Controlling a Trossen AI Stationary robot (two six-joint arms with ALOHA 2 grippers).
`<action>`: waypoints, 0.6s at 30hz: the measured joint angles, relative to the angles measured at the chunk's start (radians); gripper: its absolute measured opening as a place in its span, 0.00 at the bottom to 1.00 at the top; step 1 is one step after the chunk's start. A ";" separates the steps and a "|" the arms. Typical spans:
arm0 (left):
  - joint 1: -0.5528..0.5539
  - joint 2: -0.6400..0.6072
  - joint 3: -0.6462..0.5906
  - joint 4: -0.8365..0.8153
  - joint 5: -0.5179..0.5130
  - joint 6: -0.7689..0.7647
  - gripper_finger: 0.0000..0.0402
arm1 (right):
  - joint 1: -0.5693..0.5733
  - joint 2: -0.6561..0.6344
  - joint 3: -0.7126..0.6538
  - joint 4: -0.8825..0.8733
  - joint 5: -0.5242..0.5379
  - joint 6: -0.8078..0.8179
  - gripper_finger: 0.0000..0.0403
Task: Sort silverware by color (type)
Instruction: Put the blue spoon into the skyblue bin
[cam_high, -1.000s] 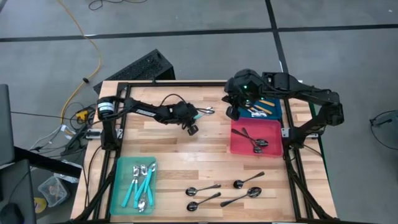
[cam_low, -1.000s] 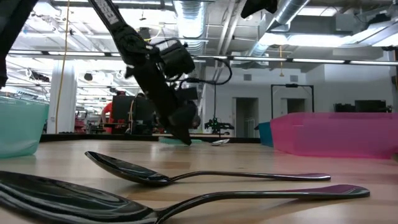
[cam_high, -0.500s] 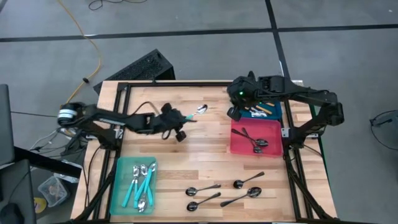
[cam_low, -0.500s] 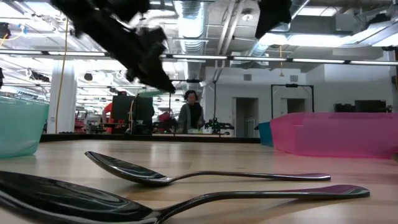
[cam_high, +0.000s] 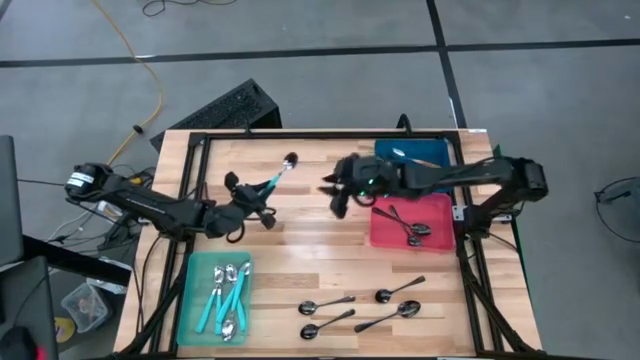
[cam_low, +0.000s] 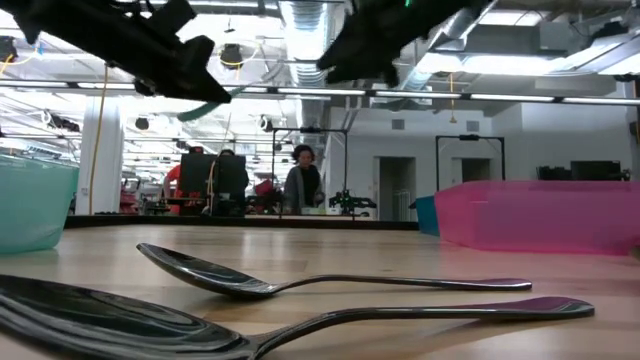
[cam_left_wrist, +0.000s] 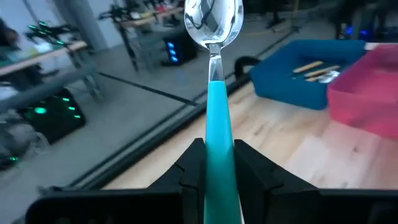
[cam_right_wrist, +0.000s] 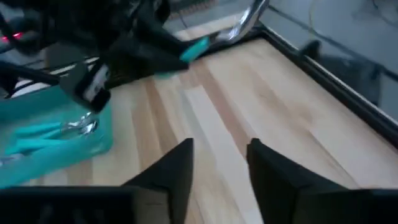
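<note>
A spoon with a teal handle (cam_left_wrist: 217, 118) and a shiny bowl (cam_high: 290, 160) is up in the air over the table's far left part, with my left gripper (cam_high: 256, 195) shut on it. My right gripper (cam_high: 334, 192) hangs open over the middle of the table, left of the pink tray, with nothing between its fingers (cam_right_wrist: 180, 168). The teal tray (cam_high: 198, 265) at the near left holds several teal-handled spoons. The pink tray (cam_high: 440, 205) holds dark spoons. The blue tray (cam_high: 440, 150) holds orange-handled ones. Several dark spoons (cam_high: 327, 303) lie flat on the near part of the table. My left gripper pinches the teal handle (cam_left_wrist: 219, 163) between its two fingers, well back from the bowl. The spoon runs on along the fingers and sticks out ahead of them toward the table's far right, bowl (cam_left_wrist: 213, 22) foremost. It is clear of the table.
A black metal frame (cam_high: 300, 133) runs around the table's edges. The bare wood between the trays and the loose dark spoons (cam_low: 240, 280) is open. People and equipment show in the room beyond the far edge.
My left gripper has risen from the table's far middle and gone toward the left edge, taking the teal-handled spoon up clear of the wood. My right gripper has left the blue tray and come toward the table's middle.
</note>
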 joint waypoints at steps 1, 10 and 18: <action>-0.011 -0.003 0.000 0.000 -0.027 0.010 0.10 | 0.000 0.032 -0.016 0.094 0.001 -0.005 0.48; -0.088 0.013 0.000 0.032 -0.150 0.101 0.10 | -0.020 0.344 0.015 0.685 -0.021 0.044 0.63; -0.108 0.018 0.000 0.021 -0.196 0.112 0.10 | -0.034 0.391 0.090 0.750 -0.054 0.050 0.63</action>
